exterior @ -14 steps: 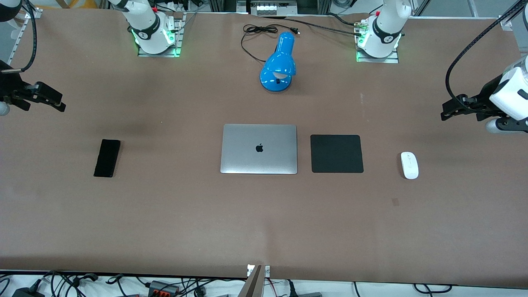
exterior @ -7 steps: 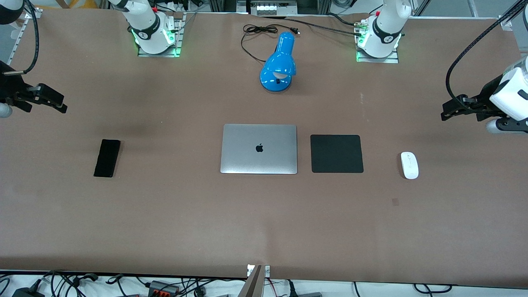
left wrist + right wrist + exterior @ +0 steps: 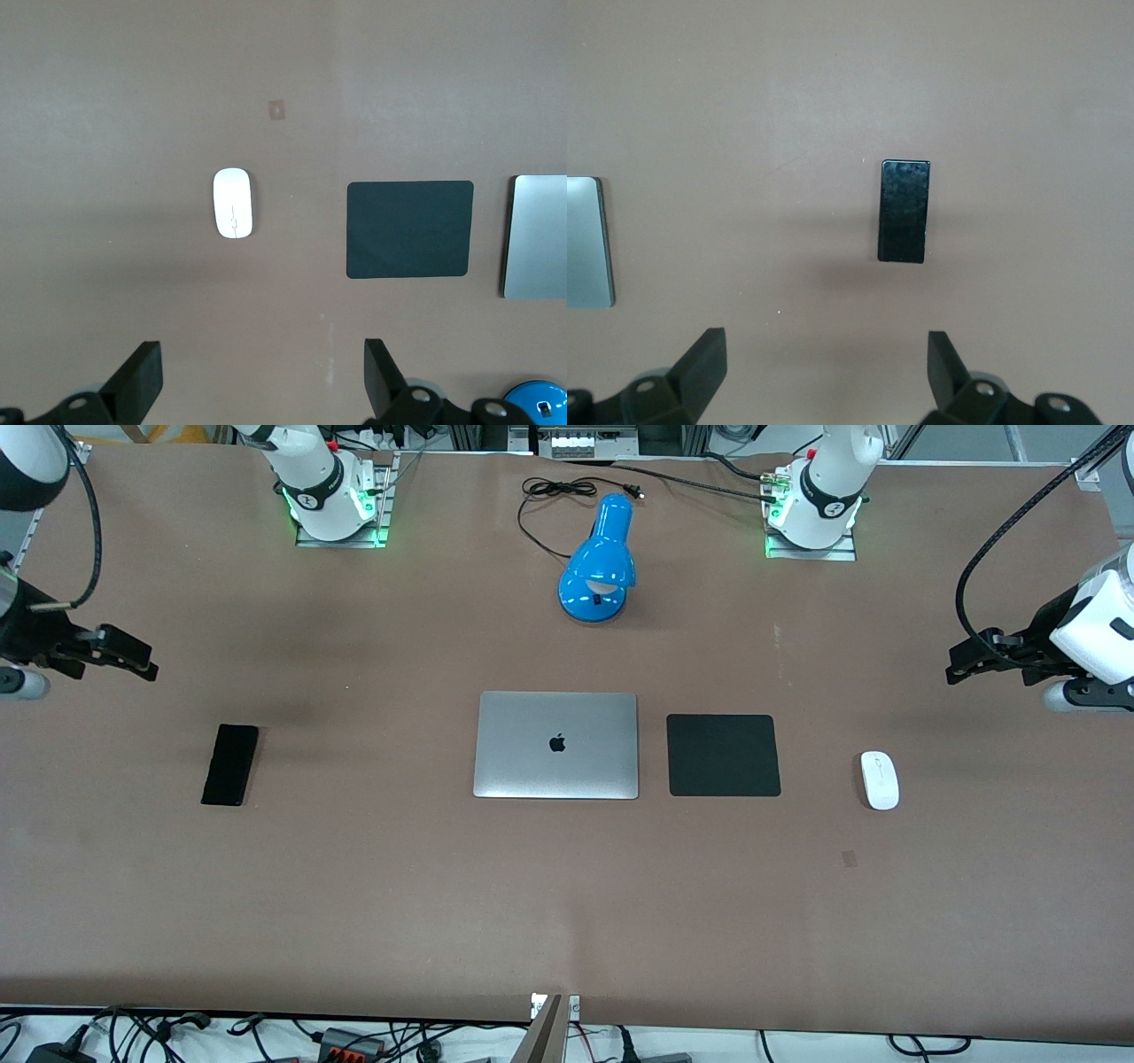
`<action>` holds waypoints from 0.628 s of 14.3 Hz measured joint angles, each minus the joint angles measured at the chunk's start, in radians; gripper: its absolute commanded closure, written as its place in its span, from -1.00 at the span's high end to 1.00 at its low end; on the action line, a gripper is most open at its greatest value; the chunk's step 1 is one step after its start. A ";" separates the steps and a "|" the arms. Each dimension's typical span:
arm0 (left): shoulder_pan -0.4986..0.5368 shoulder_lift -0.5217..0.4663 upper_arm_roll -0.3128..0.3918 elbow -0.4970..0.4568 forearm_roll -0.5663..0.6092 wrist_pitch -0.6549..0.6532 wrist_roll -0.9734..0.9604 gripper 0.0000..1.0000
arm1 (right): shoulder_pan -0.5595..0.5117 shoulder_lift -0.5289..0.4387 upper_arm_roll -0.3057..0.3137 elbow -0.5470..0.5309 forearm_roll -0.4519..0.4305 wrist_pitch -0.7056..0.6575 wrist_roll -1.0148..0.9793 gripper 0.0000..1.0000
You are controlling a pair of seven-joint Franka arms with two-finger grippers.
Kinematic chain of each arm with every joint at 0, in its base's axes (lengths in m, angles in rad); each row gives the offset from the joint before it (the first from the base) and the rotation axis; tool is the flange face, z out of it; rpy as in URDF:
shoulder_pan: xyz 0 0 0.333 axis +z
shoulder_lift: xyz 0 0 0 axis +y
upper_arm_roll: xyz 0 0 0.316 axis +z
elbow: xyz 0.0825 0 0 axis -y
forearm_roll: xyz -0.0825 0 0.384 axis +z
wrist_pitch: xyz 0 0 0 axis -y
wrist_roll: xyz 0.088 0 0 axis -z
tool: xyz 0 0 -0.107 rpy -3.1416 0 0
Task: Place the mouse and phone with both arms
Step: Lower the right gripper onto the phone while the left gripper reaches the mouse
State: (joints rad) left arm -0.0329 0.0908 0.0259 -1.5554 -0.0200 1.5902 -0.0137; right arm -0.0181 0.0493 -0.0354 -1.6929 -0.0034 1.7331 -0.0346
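The white oval mouse lies on the brown table toward the left arm's end, beside the black mouse pad; it also shows in the left wrist view. The flat black phone lies toward the right arm's end and shows in the right wrist view. My left gripper is open and empty, up over bare table at the left arm's end. My right gripper is open and empty, up over bare table at the right arm's end.
A closed silver laptop lies mid-table between the phone and the mouse pad. A blue desk lamp with a black cord stands between the arm bases. The table's front edge has cables below it.
The right gripper has moved a little toward the table's middle and nearer the phone. The left gripper has barely shifted. Mouse and phone have not moved.
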 measured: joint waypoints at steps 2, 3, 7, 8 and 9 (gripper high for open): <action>0.002 0.007 0.000 0.000 0.000 -0.005 0.000 1.00 | 0.000 0.020 0.000 -0.001 -0.001 0.015 0.000 1.00; 0.003 0.015 0.001 -0.001 0.000 -0.008 0.000 1.00 | 0.000 0.030 0.000 -0.001 -0.002 0.017 0.000 1.00; 0.003 0.098 0.001 -0.006 0.000 -0.013 0.000 1.00 | -0.001 0.107 -0.001 -0.011 -0.029 0.032 0.000 1.00; 0.003 0.125 0.002 -0.007 0.000 -0.013 0.000 1.00 | -0.002 0.135 -0.002 -0.012 -0.035 0.047 0.000 1.00; 0.005 0.157 0.004 -0.008 0.002 -0.007 0.000 1.00 | -0.004 0.165 -0.004 -0.014 -0.043 0.067 0.001 1.00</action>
State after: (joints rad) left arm -0.0282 0.2478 0.0297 -1.5634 -0.0184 1.5836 -0.0137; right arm -0.0223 0.2144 -0.0394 -1.7068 -0.0464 1.8004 -0.0340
